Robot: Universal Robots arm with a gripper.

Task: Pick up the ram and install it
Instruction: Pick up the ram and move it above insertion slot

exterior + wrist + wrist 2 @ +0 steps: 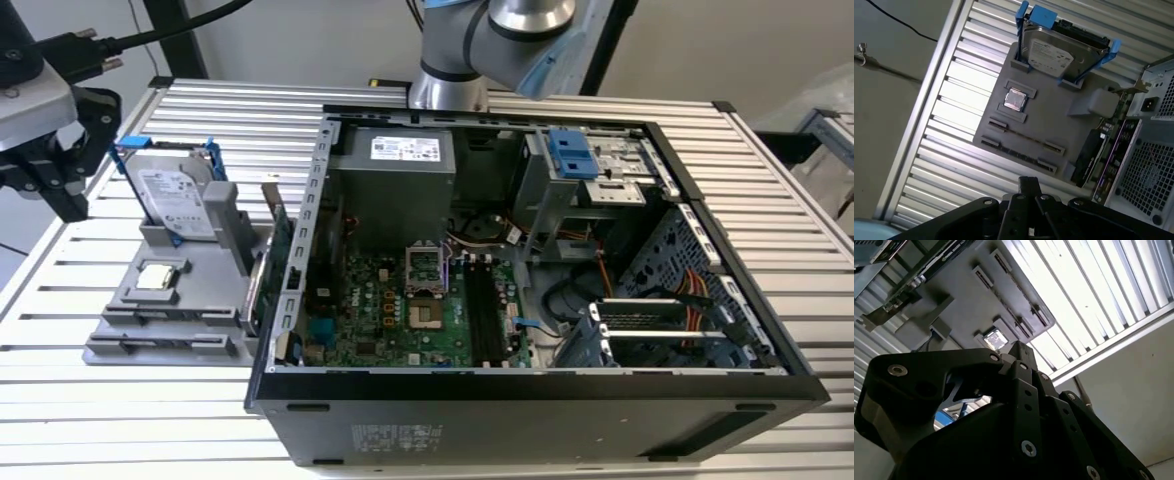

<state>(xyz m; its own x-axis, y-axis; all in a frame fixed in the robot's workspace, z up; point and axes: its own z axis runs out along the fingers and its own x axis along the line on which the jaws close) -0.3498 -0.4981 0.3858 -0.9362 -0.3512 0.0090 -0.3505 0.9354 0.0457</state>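
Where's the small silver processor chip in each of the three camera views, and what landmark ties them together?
Exterior view: the processor chip lies on the grey holder at the exterior view's left, nearer the camera than the upright hard drive.
First wrist view: it sits in a square recess of the holder, near the hard drive.
Second wrist view: it sits in that recess on the holder.
Shared landmark: the grey holder.

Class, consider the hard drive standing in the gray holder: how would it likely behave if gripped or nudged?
The hard drive has a metal case, so it is probably stiff and fairly heavy for its size. Standing on edge in the gray holder, it might tip if nudged. Its smooth face looks slippery.
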